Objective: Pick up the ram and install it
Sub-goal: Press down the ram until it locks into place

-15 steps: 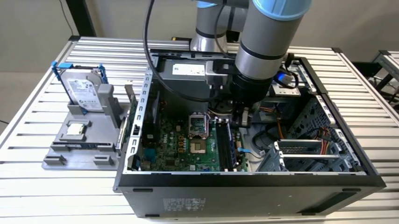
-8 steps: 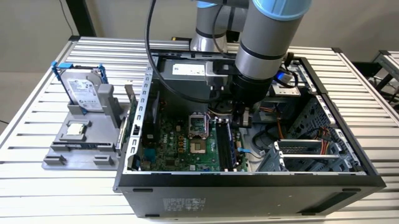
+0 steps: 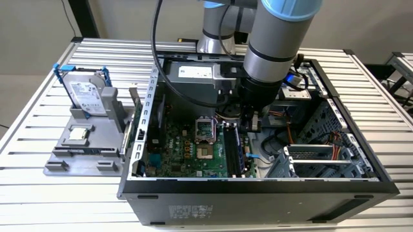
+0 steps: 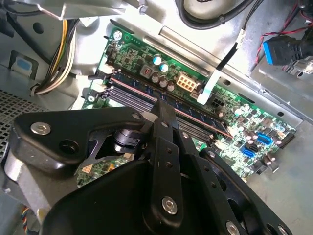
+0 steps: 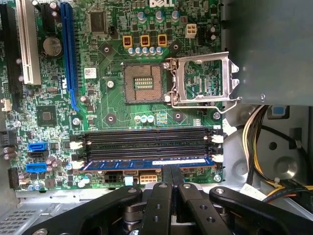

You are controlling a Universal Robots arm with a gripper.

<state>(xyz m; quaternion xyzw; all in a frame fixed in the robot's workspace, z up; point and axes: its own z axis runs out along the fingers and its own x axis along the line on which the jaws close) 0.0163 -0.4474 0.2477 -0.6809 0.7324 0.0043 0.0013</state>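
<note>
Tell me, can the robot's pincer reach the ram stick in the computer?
Probably yes. The pincer hangs right at the ram, which lies along the outermost memory slot of the motherboard, and nothing stands between them. The case's side is open.

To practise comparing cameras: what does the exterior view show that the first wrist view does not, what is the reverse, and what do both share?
Exterior view: the hard drive and small square chip on the grey holder beside the computer case. First wrist view: the coin battery and blue connectors. Both: the green motherboard, its open processor socket, and the claw, shut, above the ram lying in a slot.
</note>
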